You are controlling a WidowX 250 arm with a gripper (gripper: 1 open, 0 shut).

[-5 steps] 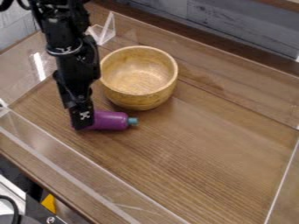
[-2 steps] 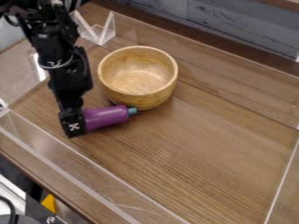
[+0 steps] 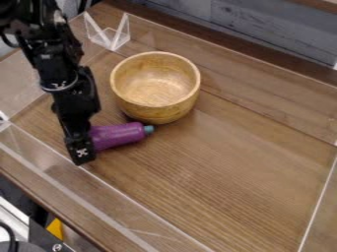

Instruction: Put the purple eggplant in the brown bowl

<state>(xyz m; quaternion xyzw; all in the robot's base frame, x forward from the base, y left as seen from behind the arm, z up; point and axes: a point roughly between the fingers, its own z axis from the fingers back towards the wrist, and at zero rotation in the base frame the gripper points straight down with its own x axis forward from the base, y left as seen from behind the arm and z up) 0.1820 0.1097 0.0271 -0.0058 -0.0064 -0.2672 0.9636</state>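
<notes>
Camera view: the gripper (image 3: 82, 148) has shifted toward seven o'clock, the eggplant (image 3: 118, 136) now angled between or against its fingers. Its jaws stand wide, gripping nothing; the eggplant lies at about seven o'clock from the bowl (image 3: 156, 87), likely needing realignment.

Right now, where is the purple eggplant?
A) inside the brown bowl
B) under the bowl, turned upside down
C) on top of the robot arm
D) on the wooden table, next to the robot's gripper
D: the eggplant lies on the wooden table beside the gripper, outside the bowl.
</notes>
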